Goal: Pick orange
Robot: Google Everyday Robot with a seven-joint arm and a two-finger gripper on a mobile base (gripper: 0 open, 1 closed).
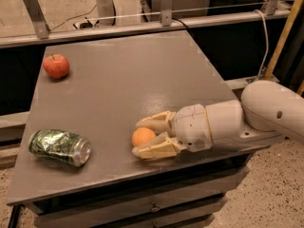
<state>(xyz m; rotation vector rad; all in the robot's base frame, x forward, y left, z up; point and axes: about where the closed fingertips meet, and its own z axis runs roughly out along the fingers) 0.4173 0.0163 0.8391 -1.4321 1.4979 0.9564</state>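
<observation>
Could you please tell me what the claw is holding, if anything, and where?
The claw is closing around the orange, not yet holding it; the orange rests on the table.

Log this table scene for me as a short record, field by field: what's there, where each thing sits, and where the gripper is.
surface: grey table
orange: near the front edge, right of centre, on the table
gripper: reaching in from the right, low on the table, set around the orange
apple: red, far left corner, standing alone
can: green, crushed, lying on its side at front left, open end toward the orange
pick status: orange not yet lifted
</observation>
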